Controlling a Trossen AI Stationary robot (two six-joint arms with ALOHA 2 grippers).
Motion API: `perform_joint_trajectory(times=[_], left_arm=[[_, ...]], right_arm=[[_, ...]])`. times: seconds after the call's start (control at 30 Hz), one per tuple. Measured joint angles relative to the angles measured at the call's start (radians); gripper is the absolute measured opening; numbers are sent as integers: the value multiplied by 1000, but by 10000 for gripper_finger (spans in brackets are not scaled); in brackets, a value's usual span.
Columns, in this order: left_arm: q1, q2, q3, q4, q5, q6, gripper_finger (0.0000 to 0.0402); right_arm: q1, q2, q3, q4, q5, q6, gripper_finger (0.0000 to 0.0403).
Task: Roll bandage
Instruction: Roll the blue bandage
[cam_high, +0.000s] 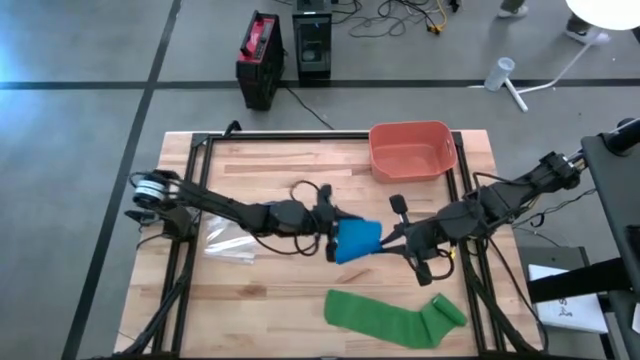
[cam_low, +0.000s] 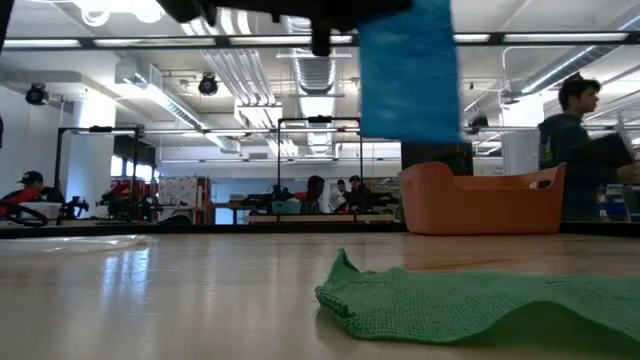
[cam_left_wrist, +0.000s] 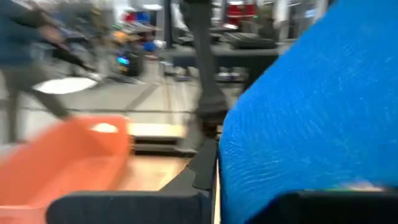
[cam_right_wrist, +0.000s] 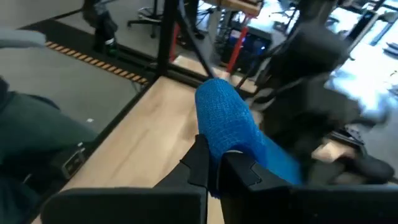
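We hold the blue bandage (cam_high: 357, 240) aloft, left gripper (cam_high: 333, 236) and right gripper (cam_high: 398, 238) each clamped on it; partly rolled, green bandage (cam_high: 392, 316) untouched.

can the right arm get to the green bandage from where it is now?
Probably not yet: the right gripper is shut on the blue bandage, shared with the left gripper. The green bandage lies close by, unobstructed.
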Motion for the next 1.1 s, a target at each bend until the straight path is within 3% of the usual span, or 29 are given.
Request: perform_joint_trajectory(times=[0.23, 0.4, 0.53, 0.8, 0.9, 1.1], left_arm=[[1, -214, -7, -151, -99, 184, 1], [-13, -339, 10, -150, 8, 225, 0], [-66, -372, 62, -131, 93, 271, 0], [-263, -353, 123, -147, 109, 426, 0], [-326, -356, 126, -135, 47, 479, 0], [-406, -355, 126, -131, -187, 603, 0]], right_arm=[[30, -3, 0, -108, -1, 79, 8], [17, 35, -33, -158, 11, 188, 8], [-30, 71, -87, -114, 10, 231, 8], [-203, 89, -154, -14, -1, 372, 8], [-234, 76, -157, -10, -3, 385, 8], [-239, 62, -146, -18, -6, 417, 8]])
